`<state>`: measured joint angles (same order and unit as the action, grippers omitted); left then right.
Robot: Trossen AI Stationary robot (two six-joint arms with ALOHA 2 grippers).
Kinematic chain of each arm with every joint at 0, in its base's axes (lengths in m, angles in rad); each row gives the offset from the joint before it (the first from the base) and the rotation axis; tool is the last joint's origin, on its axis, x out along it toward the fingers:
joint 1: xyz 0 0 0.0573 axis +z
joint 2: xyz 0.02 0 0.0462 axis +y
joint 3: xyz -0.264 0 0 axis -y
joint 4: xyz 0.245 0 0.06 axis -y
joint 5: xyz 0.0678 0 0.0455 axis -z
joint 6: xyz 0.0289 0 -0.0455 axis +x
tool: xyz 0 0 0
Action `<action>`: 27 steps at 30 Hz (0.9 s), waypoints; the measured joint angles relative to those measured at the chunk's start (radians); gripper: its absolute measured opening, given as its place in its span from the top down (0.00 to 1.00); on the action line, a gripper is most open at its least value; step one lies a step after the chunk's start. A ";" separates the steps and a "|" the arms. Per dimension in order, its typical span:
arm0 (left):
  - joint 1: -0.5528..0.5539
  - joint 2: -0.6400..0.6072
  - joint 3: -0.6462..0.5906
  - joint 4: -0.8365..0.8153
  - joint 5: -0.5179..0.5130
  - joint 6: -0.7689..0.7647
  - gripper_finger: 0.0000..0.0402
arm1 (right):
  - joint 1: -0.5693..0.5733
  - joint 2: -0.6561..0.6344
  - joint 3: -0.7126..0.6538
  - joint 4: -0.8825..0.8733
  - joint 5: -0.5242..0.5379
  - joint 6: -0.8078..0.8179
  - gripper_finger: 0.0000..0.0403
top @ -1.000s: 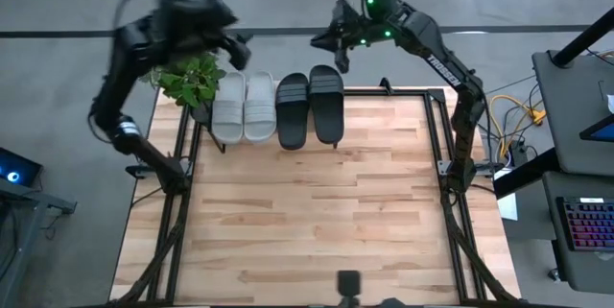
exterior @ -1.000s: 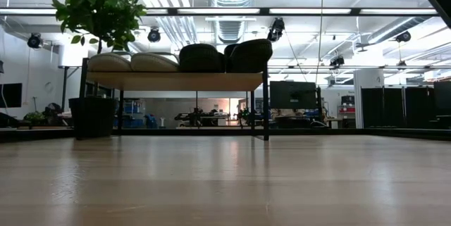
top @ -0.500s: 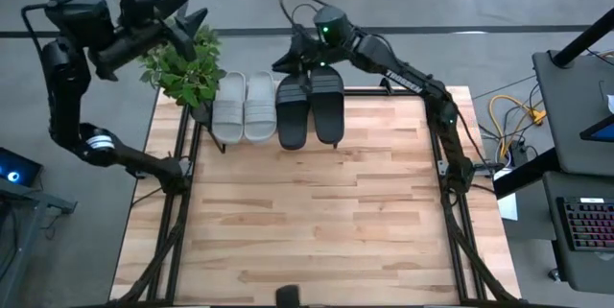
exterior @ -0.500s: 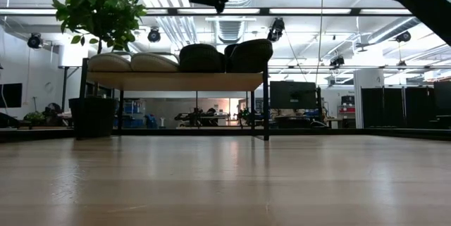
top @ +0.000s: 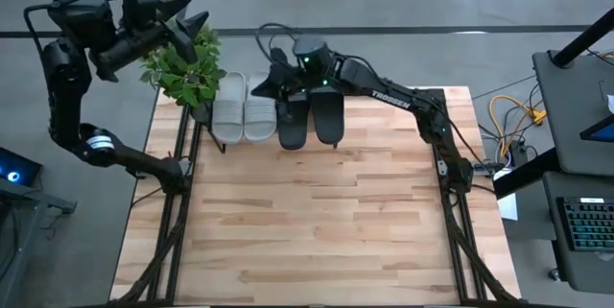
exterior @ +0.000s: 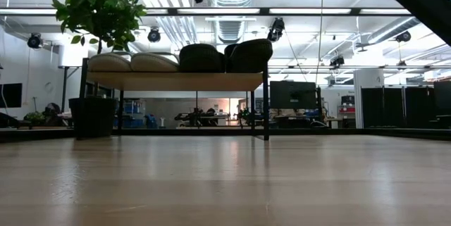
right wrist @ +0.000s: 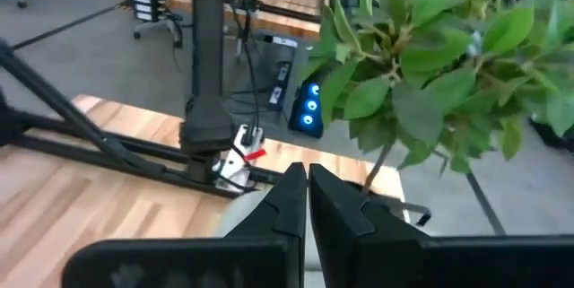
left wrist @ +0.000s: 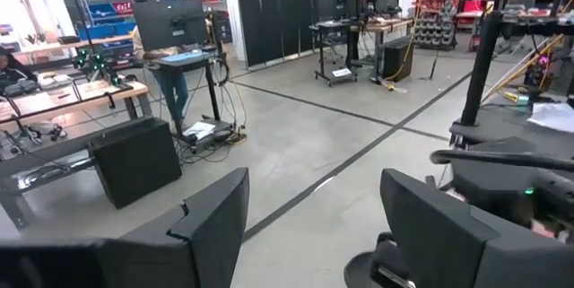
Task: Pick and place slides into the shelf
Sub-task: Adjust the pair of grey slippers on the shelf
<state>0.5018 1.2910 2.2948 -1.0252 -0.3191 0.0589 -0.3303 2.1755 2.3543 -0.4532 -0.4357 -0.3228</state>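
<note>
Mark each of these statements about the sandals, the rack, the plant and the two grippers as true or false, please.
1. All four sandals lie on the rack. True: two grey sandals and two black sandals.
2. The black pair lies next to the plant. False: the grey pair is the one beside it.
3. The right gripper holds a sandal. False: its fingers are closed on nothing, above the rack's far edge.
4. The left gripper is open, off the table beyond the plant. True.
5. A sandal lies on the big tabletop. False: none does.
</note>
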 joint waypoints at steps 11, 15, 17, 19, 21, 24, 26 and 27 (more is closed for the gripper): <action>-0.003 0.125 -0.008 -0.408 0.131 0.031 0.41 | -0.040 -0.087 0.003 -0.084 0.276 0.119 0.98; -0.010 0.168 -0.017 -0.554 0.137 0.042 0.41 | -0.060 -0.156 0.002 -0.231 0.409 0.091 0.98; -0.010 0.161 -0.042 -0.535 0.175 0.065 0.41 | -0.071 -0.196 0.002 -0.282 0.457 0.087 0.98; -0.013 0.170 -0.054 -0.509 0.238 0.100 0.41 | -0.081 -0.233 0.002 -0.304 0.481 0.087 0.98; -0.021 0.182 -0.071 -0.528 0.262 0.093 0.41 | -0.089 -0.263 0.001 -0.323 0.490 0.095 0.98; -0.042 0.227 -0.122 -0.539 0.266 0.084 0.41 | -0.099 -0.289 0.000 -0.334 0.492 0.111 0.98; -0.069 0.248 -0.170 -0.550 0.266 0.096 0.41 | -0.103 -0.295 0.000 -0.336 0.492 0.110 0.98; -0.083 0.257 -0.185 -0.548 0.265 0.115 0.41 | -0.110 -0.298 -0.001 -0.341 0.491 0.110 0.98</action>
<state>0.4186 1.5483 2.1097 -1.5735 -0.0542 0.1744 -0.4400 1.8771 2.3533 -0.7946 0.0557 -0.2127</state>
